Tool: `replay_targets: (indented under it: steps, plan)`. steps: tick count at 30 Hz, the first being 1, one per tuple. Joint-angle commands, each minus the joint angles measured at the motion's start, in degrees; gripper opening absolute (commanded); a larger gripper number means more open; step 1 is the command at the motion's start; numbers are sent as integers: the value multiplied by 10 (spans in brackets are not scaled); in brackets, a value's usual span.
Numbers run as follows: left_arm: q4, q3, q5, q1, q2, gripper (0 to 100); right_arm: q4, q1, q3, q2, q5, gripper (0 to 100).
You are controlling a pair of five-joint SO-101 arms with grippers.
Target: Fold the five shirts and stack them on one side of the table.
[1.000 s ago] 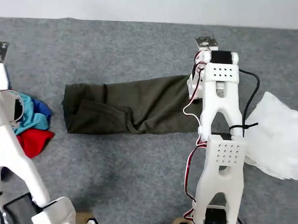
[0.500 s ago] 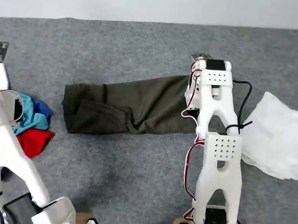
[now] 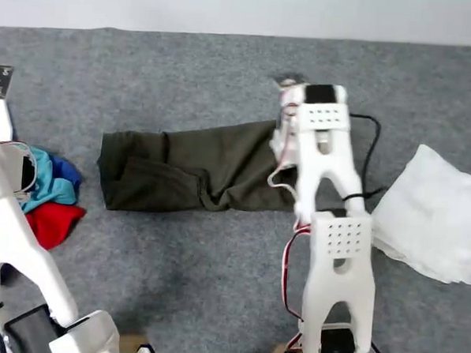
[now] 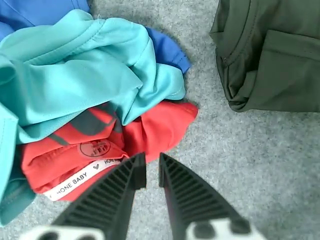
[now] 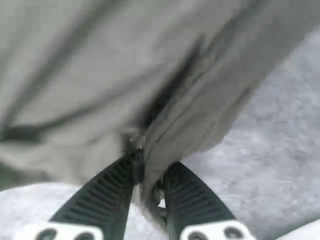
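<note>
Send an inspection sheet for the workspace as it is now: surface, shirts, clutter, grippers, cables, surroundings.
Surface: grey table cover, flat, no spills seen.
Job's things: dark olive shirt stretched out long mid-table; white shirt folded at one side; teal shirt, blue shirt and red shirt heaped unfolded at the other side.
Clutter: nothing seen.
Grippers: left gripper over the red shirt's edge, jaws a narrow gap apart, empty; right gripper shut on the dark olive shirt's edge.
Cables: red and white wires along the right arm; black cable looping beside it.
Surroundings: pale wall beyond the far edge.
</note>
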State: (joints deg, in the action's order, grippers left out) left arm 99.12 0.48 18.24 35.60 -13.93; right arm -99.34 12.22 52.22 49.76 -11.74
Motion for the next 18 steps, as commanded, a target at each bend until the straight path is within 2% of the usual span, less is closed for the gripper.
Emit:
replay_targets:
  steps: [1, 8, 18]
  plan:
    - [13, -3, 4, 4, -25, 58, -9, 56, 28, -79, -18, 9]
    - [13, -2, 2, 3, -25, 58, 7, 159, 28, -141, -42, 10]
    - [-2, 8, -4, 2, -22, 58, 124, 265, 28, -111, -90, 10]
